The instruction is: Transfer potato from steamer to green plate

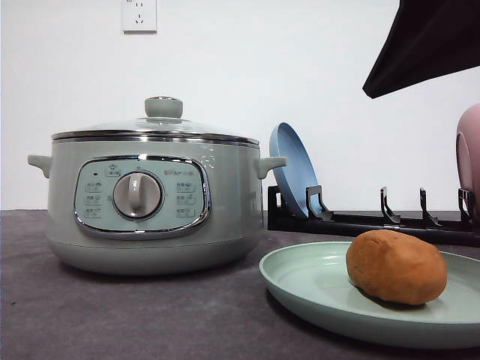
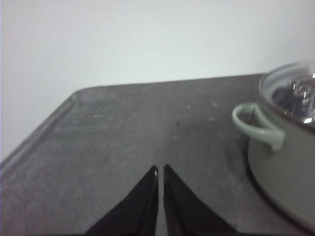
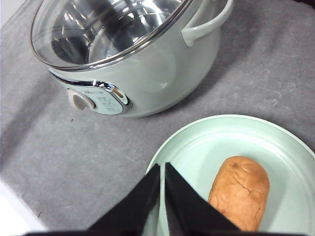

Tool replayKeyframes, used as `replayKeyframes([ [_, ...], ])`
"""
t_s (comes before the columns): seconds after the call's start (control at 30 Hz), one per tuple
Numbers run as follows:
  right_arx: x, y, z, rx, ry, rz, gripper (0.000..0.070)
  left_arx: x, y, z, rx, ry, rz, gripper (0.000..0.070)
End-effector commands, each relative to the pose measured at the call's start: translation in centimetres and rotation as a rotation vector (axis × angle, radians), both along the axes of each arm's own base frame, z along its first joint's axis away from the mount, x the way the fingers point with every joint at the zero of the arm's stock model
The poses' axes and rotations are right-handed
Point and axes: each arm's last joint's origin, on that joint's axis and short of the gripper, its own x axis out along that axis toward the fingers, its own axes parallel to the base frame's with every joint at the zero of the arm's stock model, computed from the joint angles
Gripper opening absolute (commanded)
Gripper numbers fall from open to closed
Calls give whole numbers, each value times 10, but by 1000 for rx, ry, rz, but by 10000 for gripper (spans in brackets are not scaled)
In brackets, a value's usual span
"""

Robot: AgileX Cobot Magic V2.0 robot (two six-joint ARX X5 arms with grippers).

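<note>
Grey, felt-like worktop (image 1: 150, 315) is stretching under everything, backed by a plain white wall (image 1: 315, 60) with a socket. Starting from the right claw (image 3: 162, 169), its two dark fingers are pressed together with nothing between them, hanging over the near rim of the green plate (image 3: 197, 142) and just beside the potato (image 3: 239, 191), which is lying on its side on the plate, not touched by the claw. The steamer (image 1: 150, 195) is sitting near the plate with its glass lid (image 1: 154, 126) on, so the transfer is looking finished to me. The left claw (image 2: 161, 169) is likewise squeezed shut and empty, hovering above bare worktop with the steamer's side handle (image 2: 256, 123) off to one side. Behind the plate a black rack (image 1: 360, 221) is holding a blue plate (image 1: 294, 169) upright, and a pink dish (image 1: 469, 157) is peeking in at the edge. What is worrying me: the right claw is hanging so close that a careless sideways pull could be nudging the rounded potato, rolling it across the shallow plate and over the low rim, or dragging the light plate along the worktop.
</note>
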Motion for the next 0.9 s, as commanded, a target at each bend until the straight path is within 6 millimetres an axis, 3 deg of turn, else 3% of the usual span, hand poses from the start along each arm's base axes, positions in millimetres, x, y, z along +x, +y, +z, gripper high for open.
replayKeyframes([
  [0.0,0,2,6,10,-25,14,1,0,0,-5,7,-10,5,11],
  [0.43,0,2,6,10,-26,14,1,8,1,-48,-4,106,5,11],
  [0.87,0,2,6,10,-26,14,1,9,1,-48,-3,93,5,11],
])
